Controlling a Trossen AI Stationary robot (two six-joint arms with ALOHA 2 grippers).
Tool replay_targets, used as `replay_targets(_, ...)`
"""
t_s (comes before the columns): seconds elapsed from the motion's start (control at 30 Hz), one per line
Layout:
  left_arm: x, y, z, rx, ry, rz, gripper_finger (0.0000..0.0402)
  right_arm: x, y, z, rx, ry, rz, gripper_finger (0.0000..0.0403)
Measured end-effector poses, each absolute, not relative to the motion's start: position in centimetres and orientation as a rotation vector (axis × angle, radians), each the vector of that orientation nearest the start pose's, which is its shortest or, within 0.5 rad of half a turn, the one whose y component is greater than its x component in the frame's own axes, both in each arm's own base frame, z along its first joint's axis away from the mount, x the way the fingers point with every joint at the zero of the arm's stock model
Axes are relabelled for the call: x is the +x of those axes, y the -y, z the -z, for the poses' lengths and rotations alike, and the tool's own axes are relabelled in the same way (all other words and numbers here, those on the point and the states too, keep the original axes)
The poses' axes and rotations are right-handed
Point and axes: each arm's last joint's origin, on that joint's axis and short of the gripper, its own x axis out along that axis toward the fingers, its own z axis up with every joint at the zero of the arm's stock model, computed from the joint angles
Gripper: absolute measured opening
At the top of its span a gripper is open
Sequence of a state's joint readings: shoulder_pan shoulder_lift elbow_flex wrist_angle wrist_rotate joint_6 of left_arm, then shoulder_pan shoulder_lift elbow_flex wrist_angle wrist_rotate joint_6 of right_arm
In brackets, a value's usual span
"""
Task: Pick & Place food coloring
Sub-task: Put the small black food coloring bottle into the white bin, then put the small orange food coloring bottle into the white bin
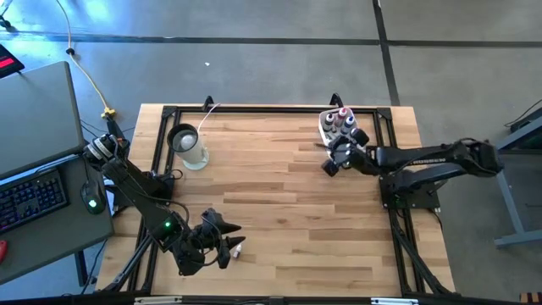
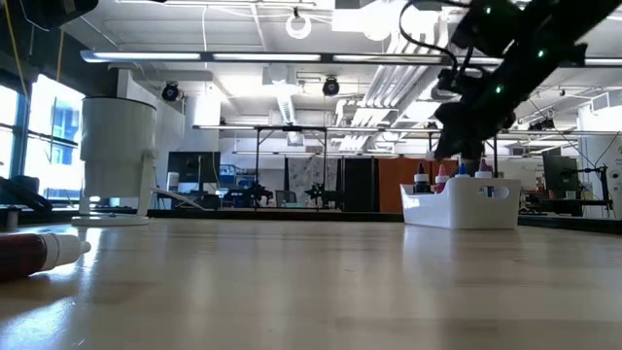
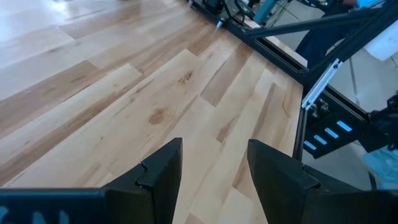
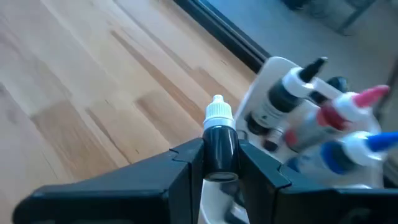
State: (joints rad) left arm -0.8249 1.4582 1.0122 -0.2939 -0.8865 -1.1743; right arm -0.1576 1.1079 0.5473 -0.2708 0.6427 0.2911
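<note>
Right end effector point(image 4: 219, 163) pinching a white-tipped dropper bottle point(image 4: 219, 138) just beside the white tub point(image 1: 326, 127), far right; placing step; next needs lowering among tub bottles.

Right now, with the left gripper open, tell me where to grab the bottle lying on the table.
Take the lying bottle by its dark barrel, not the narrow white tip. Bring the left gripper down from above, fingers across the barrel: it lies on its side.
</note>
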Motion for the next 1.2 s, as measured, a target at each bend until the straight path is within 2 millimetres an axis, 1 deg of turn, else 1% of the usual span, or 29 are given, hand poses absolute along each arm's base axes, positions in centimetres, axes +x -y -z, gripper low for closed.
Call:
replay_targets(0.13, 22.1, 20.6, -25.6, -0.599, -0.365, -0.323, 0.0181, 19.2, 6.8, -18.0, 0.033, -0.705, 0.888, 0.0078)
replay_targets(0.33, 22.1, 20.6, -25.7, -0.604, -0.363, -0.322, 0.0181, 17.9, 8.8, -17.3, 0.074, -0.739, 0.966, 0.0083)
replay_targets(0.47, 22.1, 20.6, -25.7, -0.603, -0.364, -0.322, 0.0181, 17.5, 9.8, -17.2, 0.124, -0.735, 0.968, 0.0101)
replay_targets(0.57, 22.1, 20.6, -25.7, -0.604, -0.365, -0.321, 0.0181, 17.6, 10.2, -17.5, 0.147, -0.697, 0.959, 0.0116)
replay_targets(0.67, 22.1, 20.6, -25.7, -0.606, -0.370, -0.317, 0.0181, 18.0, 10.2, -17.9, 0.171, -0.665, 0.903, 0.0126)
replay_targets(0.73, 22.1, 20.6, -25.7, -0.607, -0.371, -0.315, 0.0181, 18.7, 10.0, -18.6, 0.185, -0.637, 0.839, 0.0128)
replay_targets(0.83, 22.1, 20.6, -25.7, -0.607, -0.371, -0.316, 0.0181, 20.0, 9.0, -19.8, 0.211, -0.583, 0.664, 0.0128)
replay_targets(0.9, 22.1, 20.6, -25.6, -0.609, -0.371, -0.316, 0.0181, 21.1, 7.5, -20.5, 0.228, -0.533, 0.500, 0.0129)
replay_targets(1.0, 22.1, 20.6, -25.7, -0.636, -0.358, -0.329, 0.0181, 22.5, 4.2, -21.3, 0.241, -0.450, 0.276, 0.0129)
replay_targets(1.07, 22.1, 20.6, -25.7, -0.643, -0.361, -0.326, 0.0181, 23.1, 1.6, -21.8, 0.211, -0.411, 0.162, 0.0129)
replay_targets(1.13, 22.1, 20.7, -25.6, -0.655, -0.395, -0.297, 0.0181, 23.3, -0.8, -22.0, 0.151, -0.387, 0.085, 0.0129)
replay_targets(1.2, 22.1, 20.9, -25.7, -0.696, -0.415, -0.274, 0.0181, 23.2, -2.6, -22.1, 0.100, -0.374, 0.062, 0.0129)
